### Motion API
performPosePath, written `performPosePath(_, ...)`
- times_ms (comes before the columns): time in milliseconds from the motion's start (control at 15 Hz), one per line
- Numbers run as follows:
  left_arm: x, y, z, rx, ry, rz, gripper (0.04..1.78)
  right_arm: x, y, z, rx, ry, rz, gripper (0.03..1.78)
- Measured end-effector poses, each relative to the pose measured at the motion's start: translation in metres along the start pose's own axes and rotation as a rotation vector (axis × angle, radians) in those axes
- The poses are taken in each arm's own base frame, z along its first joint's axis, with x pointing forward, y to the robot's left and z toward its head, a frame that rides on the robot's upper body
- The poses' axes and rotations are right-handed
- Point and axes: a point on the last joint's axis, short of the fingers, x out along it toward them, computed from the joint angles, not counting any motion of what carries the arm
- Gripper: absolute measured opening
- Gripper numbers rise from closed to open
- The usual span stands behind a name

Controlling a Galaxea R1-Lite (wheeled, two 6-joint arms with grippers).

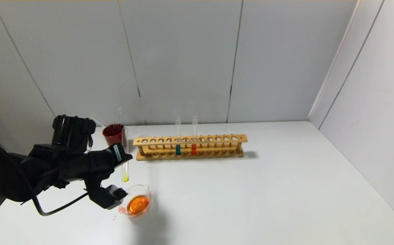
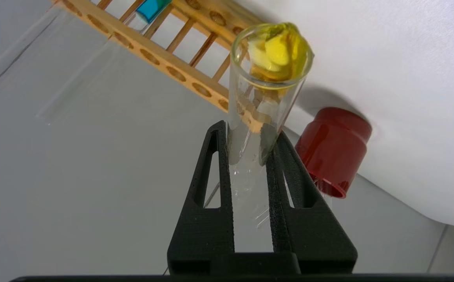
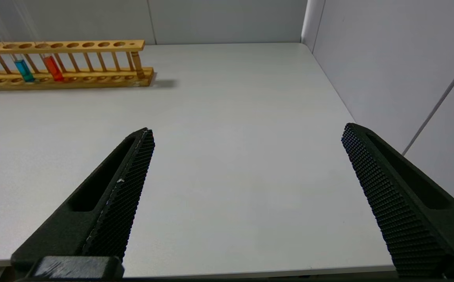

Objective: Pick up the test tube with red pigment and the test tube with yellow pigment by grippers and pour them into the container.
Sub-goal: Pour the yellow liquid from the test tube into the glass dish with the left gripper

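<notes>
The left gripper (image 1: 123,170) is clamped on the upright test tube with yellow pigment (image 1: 125,154) — just behind the container (image 1: 138,204); the right gripper (image 3: 246,203) gapes wide, holding nothing.

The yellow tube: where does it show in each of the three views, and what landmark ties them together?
Head view: yellow tube upright in the left gripper, just behind the beaker.
Left wrist view: centre, held in the shut gripper, yellow liquid at its far end.
Right wrist view: not in it.
Shared landmark: the wooden rack.
</notes>
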Motion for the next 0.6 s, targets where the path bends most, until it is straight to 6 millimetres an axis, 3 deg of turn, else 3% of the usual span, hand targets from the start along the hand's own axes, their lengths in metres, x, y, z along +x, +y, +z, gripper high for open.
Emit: performPosePath(600,-0.0016,-0.0002,0.0028,0.005,0.007,0.009,0.3,0.0,0.0,0.0,0.0,0.0,0.0,1.75)
